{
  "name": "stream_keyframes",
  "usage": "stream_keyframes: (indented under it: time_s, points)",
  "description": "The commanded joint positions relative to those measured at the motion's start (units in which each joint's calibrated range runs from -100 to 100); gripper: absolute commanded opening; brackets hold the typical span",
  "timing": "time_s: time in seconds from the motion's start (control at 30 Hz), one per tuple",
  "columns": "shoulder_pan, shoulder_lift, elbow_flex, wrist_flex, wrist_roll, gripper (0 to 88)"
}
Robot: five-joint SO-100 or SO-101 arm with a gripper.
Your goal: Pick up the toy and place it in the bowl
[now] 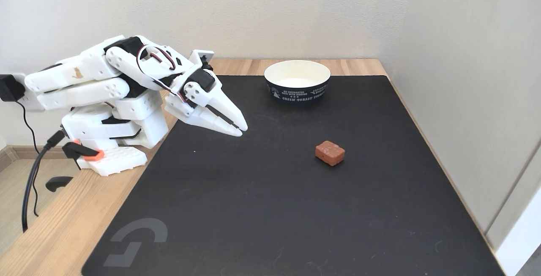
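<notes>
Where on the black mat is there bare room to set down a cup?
The near half of the mat, in front of the toy, is bare. So is the strip between toy and bowl. It is crowded at the left, where the shut pincer overhangs the mat.

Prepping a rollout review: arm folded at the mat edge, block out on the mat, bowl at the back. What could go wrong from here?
1. The small reddish-brown rounded block sits askew on the black mat; the closed white gripper could pinch its corners and slip.
2. The navy paper bowl with cream inside looks light; a touch at the rim could push or tip it.
</notes>
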Motion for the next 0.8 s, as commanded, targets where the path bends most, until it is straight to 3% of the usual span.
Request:
stream_keyframes:
  time_s: [0.0, 0.43, 0.5, 0.53, 0.57, 0.63, 0.77]
  points:
    - [0.54, -0.75, 0.68, 0.45, 0.02, 2.1]
    - [0.54, -0.75, 0.68, 0.45, -0.03, 3.4]
    - [0.54, -0.75, 0.68, 0.45, 0.08, 9.1]
    - [0.46, -0.75, 0.68, 0.45, 0.28, 14.4]
    - [0.37, -0.83, 0.68, 0.45, 0.28, 25.4]
    - [0.37, -0.83, 0.68, 0.54, 0.28, 34.9]
    - [0.46, -0.75, 0.68, 0.45, 0.28, 39.7]
